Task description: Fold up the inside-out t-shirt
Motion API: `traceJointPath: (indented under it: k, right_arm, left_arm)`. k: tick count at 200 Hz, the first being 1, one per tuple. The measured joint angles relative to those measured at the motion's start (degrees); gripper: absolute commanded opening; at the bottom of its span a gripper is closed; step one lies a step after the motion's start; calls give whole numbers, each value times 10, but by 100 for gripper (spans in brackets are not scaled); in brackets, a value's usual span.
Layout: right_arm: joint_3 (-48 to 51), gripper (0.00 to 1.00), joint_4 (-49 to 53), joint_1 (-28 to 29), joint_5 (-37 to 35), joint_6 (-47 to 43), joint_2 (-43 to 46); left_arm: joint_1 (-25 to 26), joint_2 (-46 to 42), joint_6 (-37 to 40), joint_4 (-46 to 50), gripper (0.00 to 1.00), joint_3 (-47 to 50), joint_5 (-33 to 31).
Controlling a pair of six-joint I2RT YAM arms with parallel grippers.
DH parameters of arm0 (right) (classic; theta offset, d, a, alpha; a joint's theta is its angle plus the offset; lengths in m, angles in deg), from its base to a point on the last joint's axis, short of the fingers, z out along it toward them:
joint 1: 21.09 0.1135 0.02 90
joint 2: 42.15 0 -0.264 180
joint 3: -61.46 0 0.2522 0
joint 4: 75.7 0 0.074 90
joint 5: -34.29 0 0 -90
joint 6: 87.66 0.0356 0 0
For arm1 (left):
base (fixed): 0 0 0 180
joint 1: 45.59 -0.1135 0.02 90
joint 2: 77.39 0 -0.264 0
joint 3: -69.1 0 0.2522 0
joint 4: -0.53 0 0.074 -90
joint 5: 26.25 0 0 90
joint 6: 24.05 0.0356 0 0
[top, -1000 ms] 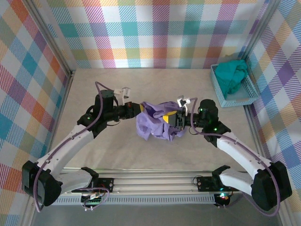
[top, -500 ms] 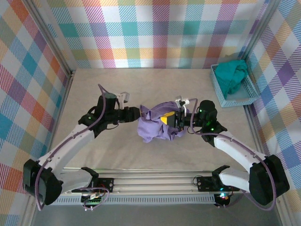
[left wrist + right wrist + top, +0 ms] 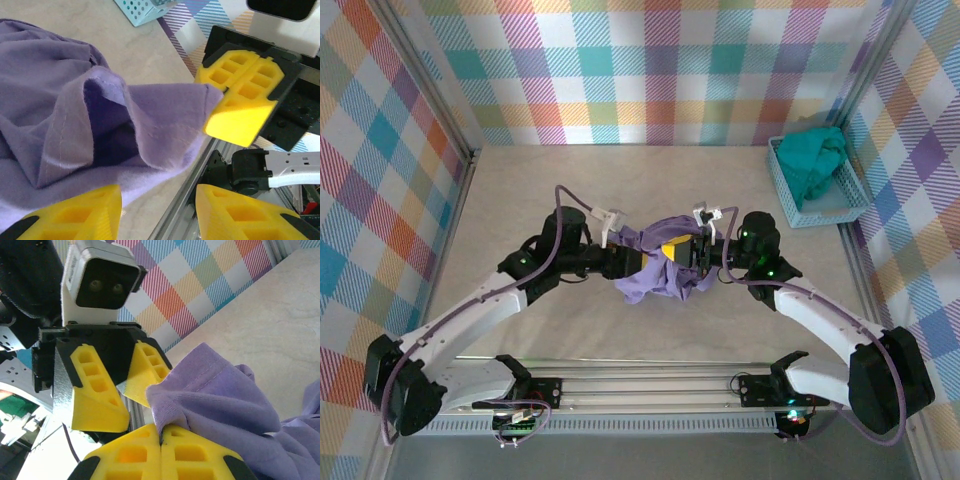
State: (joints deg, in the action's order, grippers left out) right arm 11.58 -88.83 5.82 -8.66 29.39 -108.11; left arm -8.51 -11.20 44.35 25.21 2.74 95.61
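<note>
The soft lavender-purple cotton t-shirt point(image 3: 658, 272) is hanging in a loose bunch over the middle of the pale surface point(image 3: 520, 190), and one stitched edge point(image 3: 200, 382) is being held up. The cloth is judged to be light, limp and unable to keep a shape. It is therefore best taken by a hem, seam or corner, where doubled fabric gives a firm pinch. The slack middle should be avoided, as it would only be dragged into more creases. Two holds set well apart along one edge are probably needed before anything can be spread flat. The right jaws are being pressed fully together on that raised edge. The left jaws are being held partly open with nothing between them, just beside the hanging fold point(image 3: 115, 125) and facing the right jaws. Both arms are being reached inward from their bases, forearms raised and wrists pointing at each other across the cloth. A light blue perforated plastic basket point(image 3: 790, 205) holding a teal-green garment point(image 3: 815, 160) is sitting well apart at the far right.
</note>
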Motion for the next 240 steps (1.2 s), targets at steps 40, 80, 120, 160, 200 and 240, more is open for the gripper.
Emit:
traceJointPath:
  k: [40, 80, 120, 160, 200, 240]
  right_arm:
    - [0, 0, 13, 0, -1, -2, 1]
    - [0, 0, 15, 0, 0, -5, 5]
    - [0, 1, 24, 0, -2, -14, 9]
    - [-53, 18, 211, 19, -150, -124, 27]
    - [-111, 32, 332, 104, -361, -210, 28]
    - [-46, 48, 316, 117, -348, -233, 91]
  left_arm:
    - [0, 25, 0, -24, 40, -21, 3]
    - [0, 47, -5, -47, 30, -38, 7]
    - [0, 66, -10, -51, 1, -45, 18]
    - [2, 66, -32, 43, 0, -119, -12]
    - [35, 66, -74, 154, 0, -207, -80]
    - [58, 67, -111, 205, 0, -218, -140]
